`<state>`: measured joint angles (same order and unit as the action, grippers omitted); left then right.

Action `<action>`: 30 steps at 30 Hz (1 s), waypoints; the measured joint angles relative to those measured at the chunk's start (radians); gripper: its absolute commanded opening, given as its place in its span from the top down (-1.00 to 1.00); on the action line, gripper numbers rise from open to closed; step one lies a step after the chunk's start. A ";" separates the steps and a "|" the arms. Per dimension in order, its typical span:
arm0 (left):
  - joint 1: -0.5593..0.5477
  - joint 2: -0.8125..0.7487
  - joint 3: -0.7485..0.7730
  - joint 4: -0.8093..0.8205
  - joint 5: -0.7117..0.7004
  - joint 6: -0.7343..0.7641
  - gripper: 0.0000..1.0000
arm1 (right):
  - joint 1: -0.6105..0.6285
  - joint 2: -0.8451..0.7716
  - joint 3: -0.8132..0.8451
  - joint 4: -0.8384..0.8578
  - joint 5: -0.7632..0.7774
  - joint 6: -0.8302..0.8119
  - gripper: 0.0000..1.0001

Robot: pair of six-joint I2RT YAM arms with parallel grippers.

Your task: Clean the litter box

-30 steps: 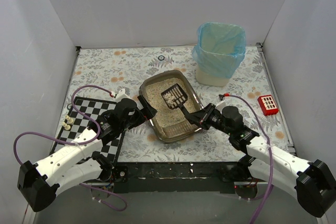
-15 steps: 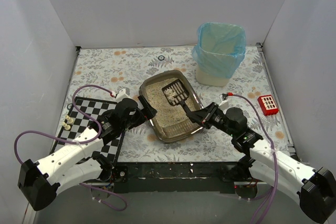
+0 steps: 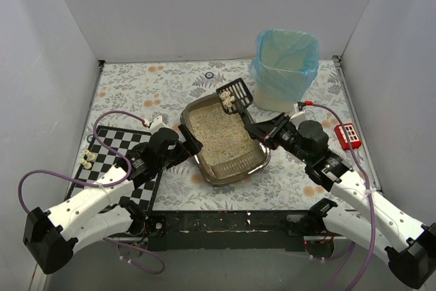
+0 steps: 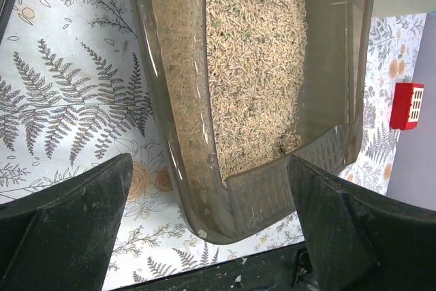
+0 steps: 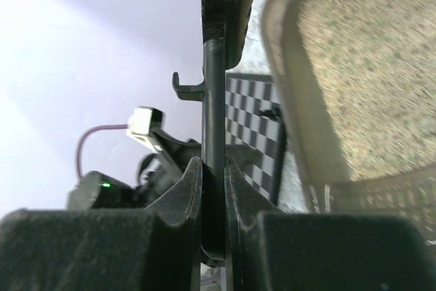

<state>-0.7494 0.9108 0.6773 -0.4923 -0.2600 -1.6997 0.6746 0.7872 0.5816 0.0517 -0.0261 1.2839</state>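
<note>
The litter box (image 3: pixel 204 169), a dark brown tray of beige litter, lies mid-table; its near end shows in the left wrist view (image 4: pixel 327 66). My right gripper (image 3: pixel 262 132) is shut on the handle of the black slotted scoop (image 3: pixel 234 95), seen edge-on in the right wrist view (image 5: pixel 214 134). The scoop is lifted above the tray's far right corner and carries pale clumps (image 3: pixel 228 103). My left gripper (image 3: pixel 189 141) is open by the tray's left rim, its fingers (image 4: pixel 65 219) straddling the tray's near corner without touching.
A beige bin with a blue bag (image 3: pixel 286 66) stands at the back right. A red block (image 3: pixel 348 135) lies right of the tray. A chessboard (image 3: pixel 112 155) with small pieces (image 3: pixel 87 161) lies at the left. White walls enclose the table.
My right gripper has lifted the scoop with clumps out of the litter and moved it back and right, toward the bin. The left arm has not moved.
</note>
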 measured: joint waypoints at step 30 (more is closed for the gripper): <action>0.000 0.007 -0.015 -0.002 -0.007 -0.005 -0.96 | -0.473 0.415 0.805 -0.409 0.003 -0.177 0.97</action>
<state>-0.7494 0.9176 0.6624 -0.4938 -0.2668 -1.7050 0.2016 1.2022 1.3869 -0.3569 -0.0231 1.1069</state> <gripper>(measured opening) 0.981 0.159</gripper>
